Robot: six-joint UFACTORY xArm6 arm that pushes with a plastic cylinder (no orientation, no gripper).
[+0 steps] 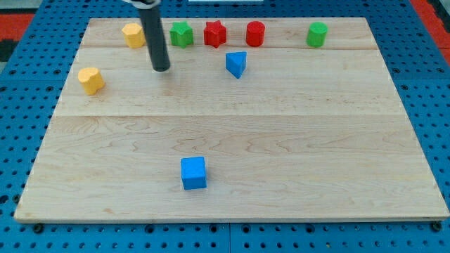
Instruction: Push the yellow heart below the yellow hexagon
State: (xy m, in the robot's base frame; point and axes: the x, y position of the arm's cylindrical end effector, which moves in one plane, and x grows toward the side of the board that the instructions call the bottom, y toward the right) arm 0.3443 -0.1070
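Observation:
The yellow hexagon point(133, 34) sits near the board's top edge, left of centre. The yellow heart point(91, 79) lies lower and further left, near the board's left edge. My tip point(162, 69) rests on the board to the right of both yellow blocks, just below and right of the hexagon, touching neither. The rod rises from the tip out of the view's top and hides a strip between the hexagon and the green star point(181, 34).
Along the top edge, right of the green star, stand a red star point(214, 33), a red cylinder point(254, 33) and a green cylinder point(317, 34). A blue triangle point(237, 64) lies below them. A blue cube point(193, 173) sits low on the wooden board point(316, 140).

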